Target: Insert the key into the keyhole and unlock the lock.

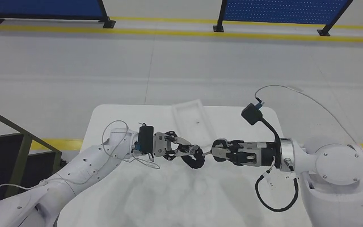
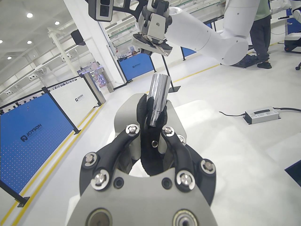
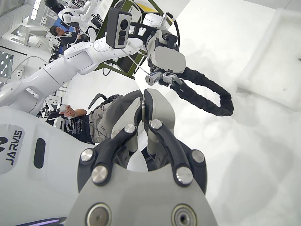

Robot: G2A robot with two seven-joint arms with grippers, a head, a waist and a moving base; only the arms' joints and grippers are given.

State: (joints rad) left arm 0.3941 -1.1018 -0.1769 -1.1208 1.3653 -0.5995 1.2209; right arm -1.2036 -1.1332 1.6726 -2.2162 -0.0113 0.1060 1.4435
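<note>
My left gripper (image 2: 154,103) is shut on the lock, whose chrome cylinder (image 2: 158,99) sticks out past the fingertips. In the right wrist view the cylinder's keyhole end (image 3: 149,79) faces my right gripper, and the lock's black cable loop (image 3: 211,99) hangs beside it. My right gripper (image 3: 143,98) is shut on the key (image 3: 142,106), seen edge-on between the pads. From above, both grippers meet over the table's middle: the key (image 1: 208,152) points at the lock (image 1: 196,152) with a small gap between them.
A white tray (image 1: 190,116) lies at the back of the white table (image 1: 142,204). The cable loop (image 1: 197,163) droops toward the tabletop below the grippers. Blue barriers (image 1: 283,11) stand on the floor far behind.
</note>
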